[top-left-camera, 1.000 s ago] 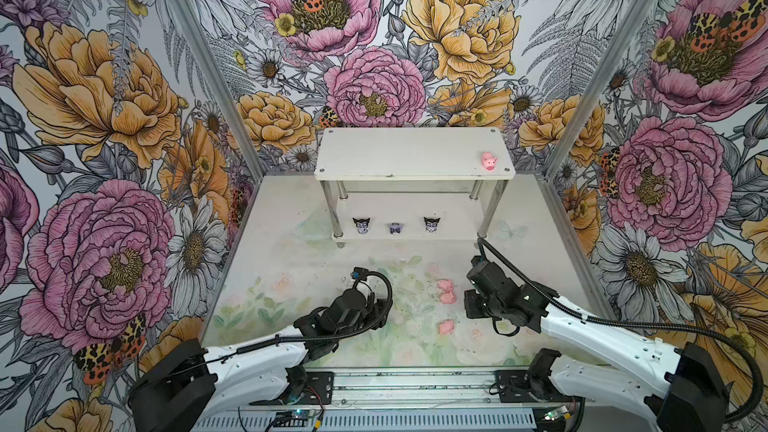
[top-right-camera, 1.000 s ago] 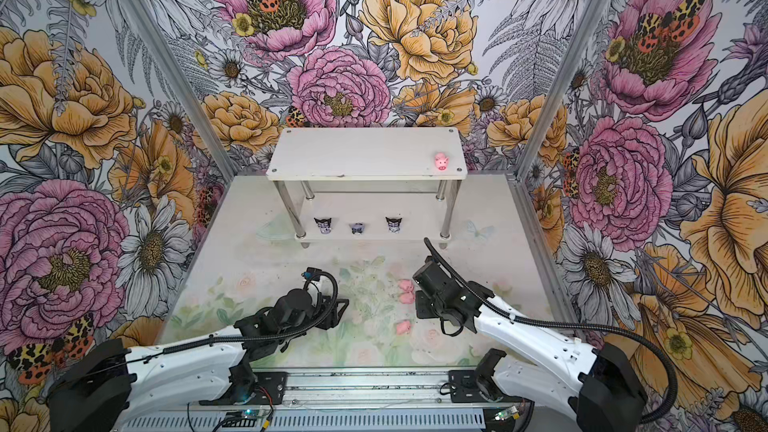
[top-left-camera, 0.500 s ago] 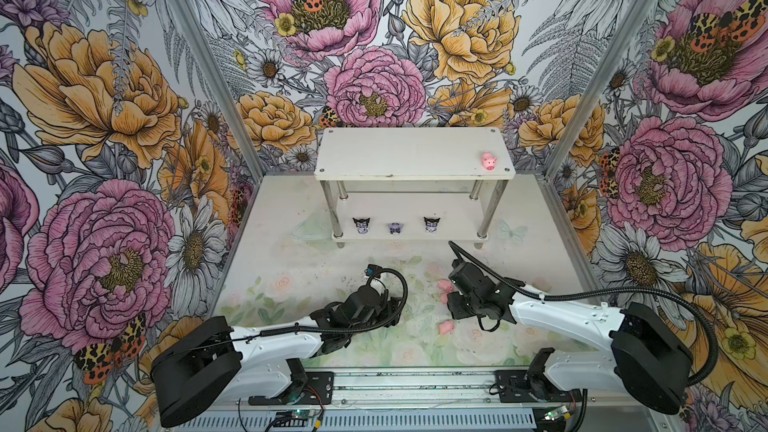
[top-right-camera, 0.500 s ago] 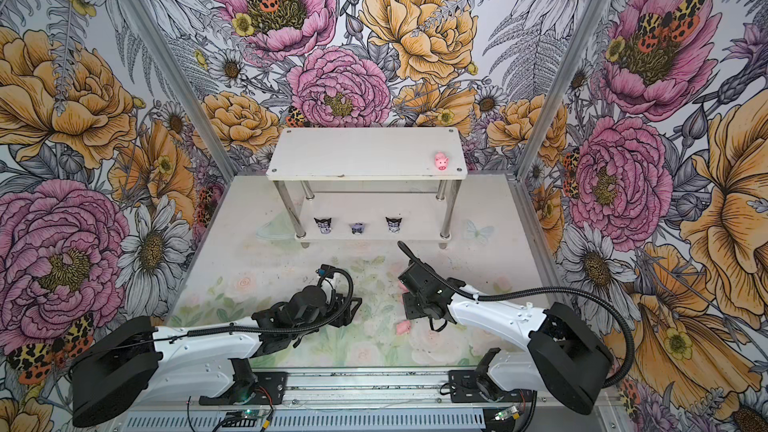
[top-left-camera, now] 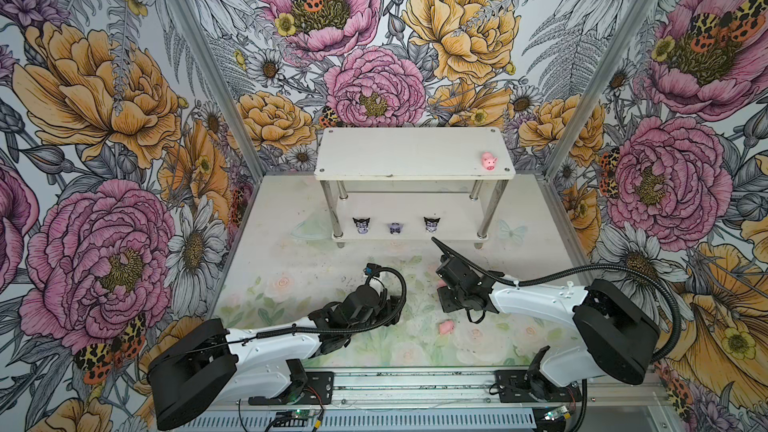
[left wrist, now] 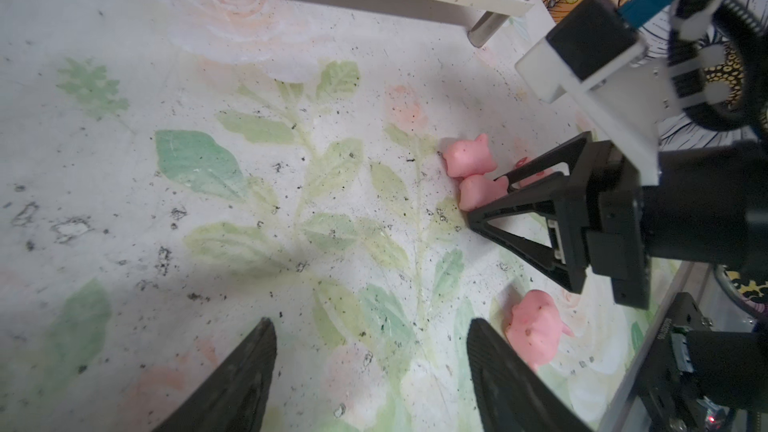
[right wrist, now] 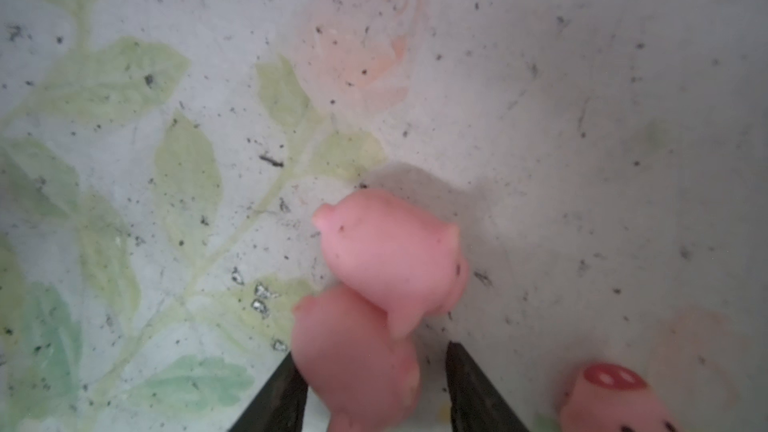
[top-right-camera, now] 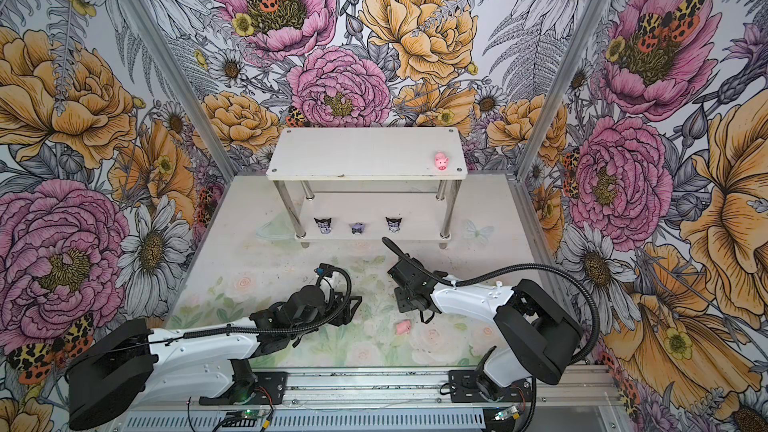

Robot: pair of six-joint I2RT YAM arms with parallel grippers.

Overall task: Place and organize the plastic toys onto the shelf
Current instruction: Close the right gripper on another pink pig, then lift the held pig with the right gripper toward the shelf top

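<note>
Right hand (right wrist: pixel 370 351) is open, straddling one pig (right wrist: pixel 353 371) on the surface (right wrist: pixel 582 118), short of the shelf (top-left-camera: pixel 411 151), second pig (right wrist: pixel 390 259) touching it. Looks featherlight, squishy, kinda slippery, so I'd pinch its round body. Left hand (left wrist: pixel 370 322) open, empty.

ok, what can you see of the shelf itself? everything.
The shelf is a white two-tier unit. Its flat, matte boards are joined by four shiny metal posts, with screw heads at the top corners. It stands upright at the back of the table. The top board carries one pink pig near its right front corner. The lower board carries three black-and-lavender figures in a row along its front edge. Nothing else touches it.
</note>
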